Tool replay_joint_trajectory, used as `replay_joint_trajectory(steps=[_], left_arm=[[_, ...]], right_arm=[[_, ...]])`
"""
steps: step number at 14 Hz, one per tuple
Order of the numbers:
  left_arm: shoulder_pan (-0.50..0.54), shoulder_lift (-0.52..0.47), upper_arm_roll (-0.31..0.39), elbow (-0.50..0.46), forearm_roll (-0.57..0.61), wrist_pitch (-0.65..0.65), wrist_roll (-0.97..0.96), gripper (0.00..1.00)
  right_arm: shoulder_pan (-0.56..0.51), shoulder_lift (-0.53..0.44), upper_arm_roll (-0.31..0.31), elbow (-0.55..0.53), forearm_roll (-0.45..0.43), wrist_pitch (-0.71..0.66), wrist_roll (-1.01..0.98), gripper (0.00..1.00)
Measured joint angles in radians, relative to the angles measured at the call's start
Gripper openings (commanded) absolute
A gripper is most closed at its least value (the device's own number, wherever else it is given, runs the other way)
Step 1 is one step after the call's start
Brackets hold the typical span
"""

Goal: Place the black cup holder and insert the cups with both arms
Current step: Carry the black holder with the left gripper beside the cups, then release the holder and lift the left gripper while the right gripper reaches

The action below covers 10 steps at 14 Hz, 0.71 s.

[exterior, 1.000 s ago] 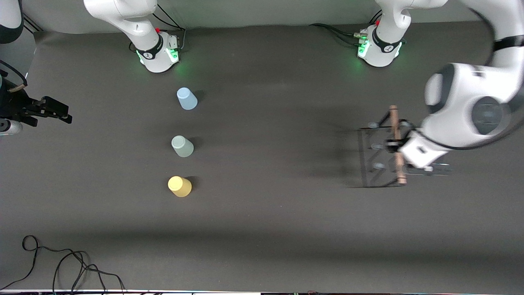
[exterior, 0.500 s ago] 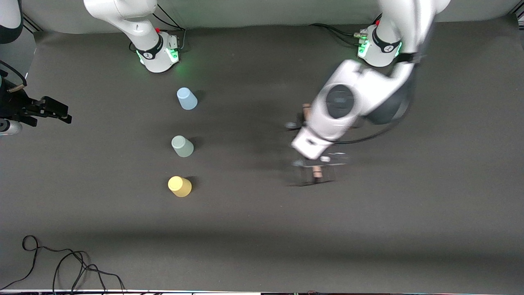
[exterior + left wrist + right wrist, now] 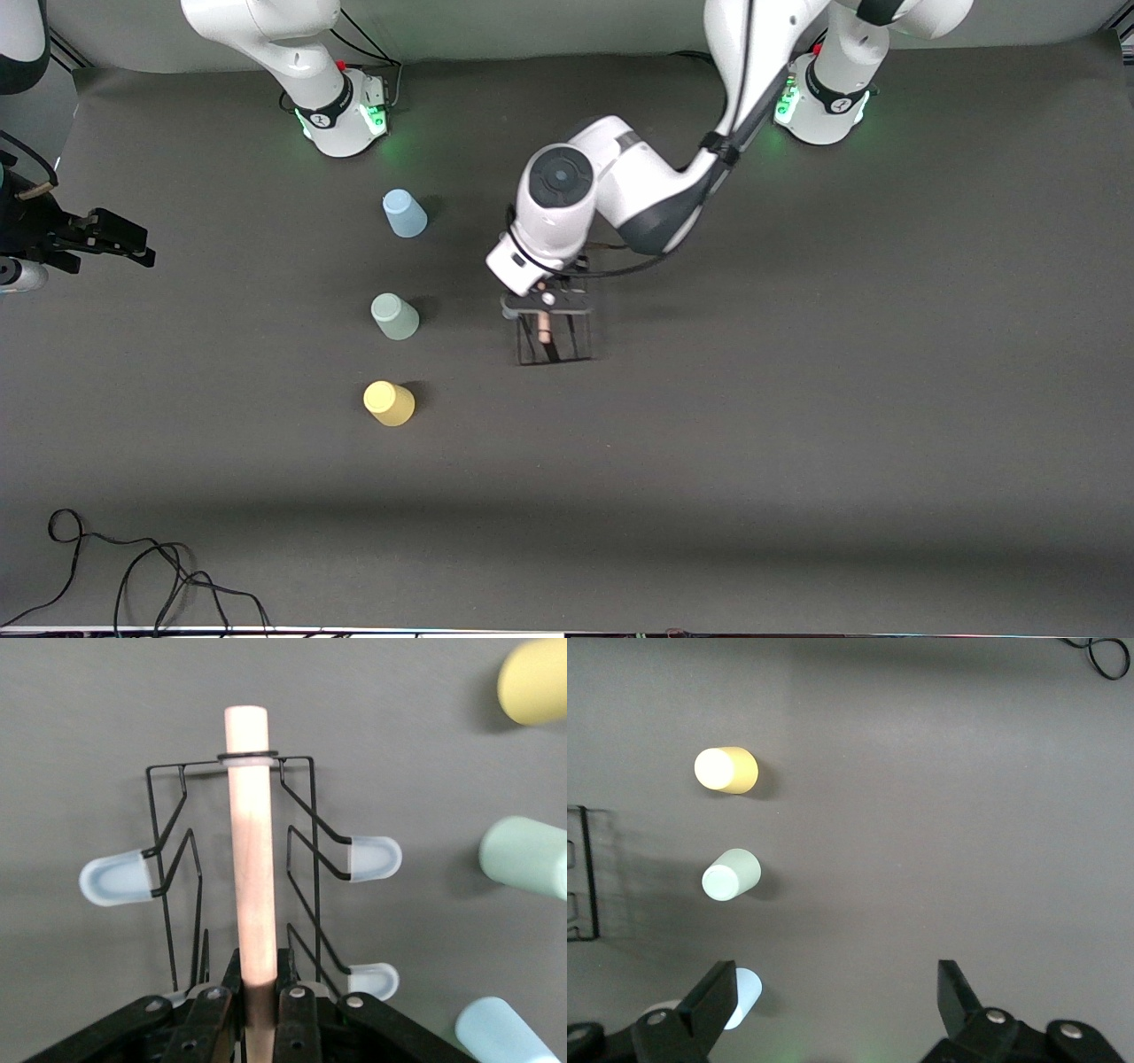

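My left gripper (image 3: 542, 306) is shut on the wooden rod handle (image 3: 249, 842) of the black cup holder (image 3: 558, 350) and holds it upright at mid-table, beside the green cup. I cannot tell if its base touches the table. Its pale-tipped pegs (image 3: 374, 858) are bare. The light blue cup (image 3: 404, 213), pale green cup (image 3: 394, 316) and yellow cup (image 3: 388, 403) stand upside down in a row toward the right arm's end. My right gripper (image 3: 837, 979) is open and empty, waiting high over the table by the blue cup (image 3: 744, 992).
The arms' green-lit bases (image 3: 341, 120) (image 3: 819, 106) stand at the table's edge farthest from the front camera. A loose black cable (image 3: 133, 567) lies near the front edge at the right arm's end.
My left arm has carried the cup holder from the left arm's end of the table to the middle, beside the cups. The cups and the right arm have not moved.
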Motion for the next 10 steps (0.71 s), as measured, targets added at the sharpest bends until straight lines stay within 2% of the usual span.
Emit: replay_joint_trajectory(steps=[5, 7, 10], left_arm=[[-0.016, 0.036, -0.002, 0.000, -0.005, 0.054, -0.013, 0.00], [-0.018, 0.041, -0.002, 0.001, -0.005, 0.055, -0.014, 0.00], [-0.015, 0.041, 0.005, 0.012, -0.005, 0.054, -0.016, 0.00]], right_arm=[[0.000, 0.000, 0.000, 0.000, 0.000, -0.014, 0.023, 1.00], [0.000, 0.000, 0.001, 0.000, 0.008, -0.016, 0.098, 1.00], [0.015, 0.000, 0.004, -0.004, 0.066, -0.027, 0.256, 1.00]])
